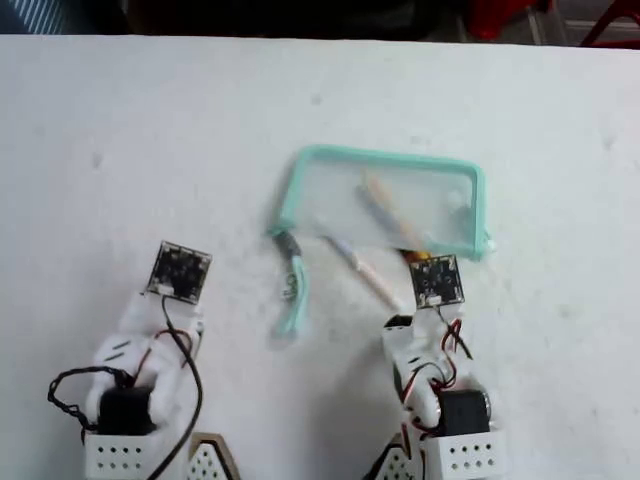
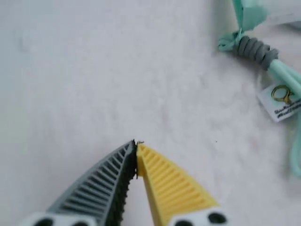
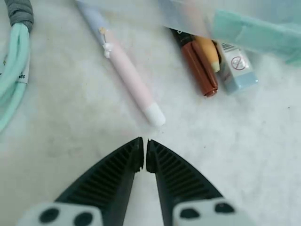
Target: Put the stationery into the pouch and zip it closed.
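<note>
Pink pen [image 3: 129, 77] lies on the table [image 1: 150, 120] by the near edge of the pouch [image 1: 390, 157], its white end pointing at my right pincer [image 3: 145, 146], closed just short of it; left pincer [image 2: 137, 148], also closed, is farther off.

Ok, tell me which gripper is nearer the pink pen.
Right. The right gripper sits just short of the pink pen's white end; the left gripper is off to the side, beyond the teal strap.
</note>
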Controlling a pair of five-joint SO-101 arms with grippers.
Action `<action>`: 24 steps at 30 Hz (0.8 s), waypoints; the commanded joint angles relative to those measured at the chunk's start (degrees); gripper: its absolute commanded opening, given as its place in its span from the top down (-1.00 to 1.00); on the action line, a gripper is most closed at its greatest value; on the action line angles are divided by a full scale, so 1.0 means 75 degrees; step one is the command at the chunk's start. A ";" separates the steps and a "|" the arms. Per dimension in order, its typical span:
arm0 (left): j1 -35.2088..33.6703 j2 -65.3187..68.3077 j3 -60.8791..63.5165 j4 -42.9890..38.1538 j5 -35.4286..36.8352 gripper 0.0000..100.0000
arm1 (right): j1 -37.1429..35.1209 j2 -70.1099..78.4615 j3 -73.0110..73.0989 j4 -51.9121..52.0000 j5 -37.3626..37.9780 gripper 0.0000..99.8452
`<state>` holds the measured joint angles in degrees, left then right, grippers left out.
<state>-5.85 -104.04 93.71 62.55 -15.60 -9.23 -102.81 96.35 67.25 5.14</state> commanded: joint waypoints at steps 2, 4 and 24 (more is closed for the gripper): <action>0.0580 -0.0041 -0.0434 -0.1325 0.0211 0.95 | 0.0053 -0.0029 0.0070 -0.0029 0.0059 0.97; 0.0768 -0.0041 -0.0316 -0.1618 0.0656 0.95 | 0.0064 -0.0029 0.0070 -0.0029 0.0059 0.97; 0.0744 -0.0041 0.0434 -0.2450 0.0914 0.95 | -0.0158 -0.0029 0.0070 0.0568 0.0059 0.96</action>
<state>-0.75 -103.69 97.14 44.18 -9.36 -9.32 -102.81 96.35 71.21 5.14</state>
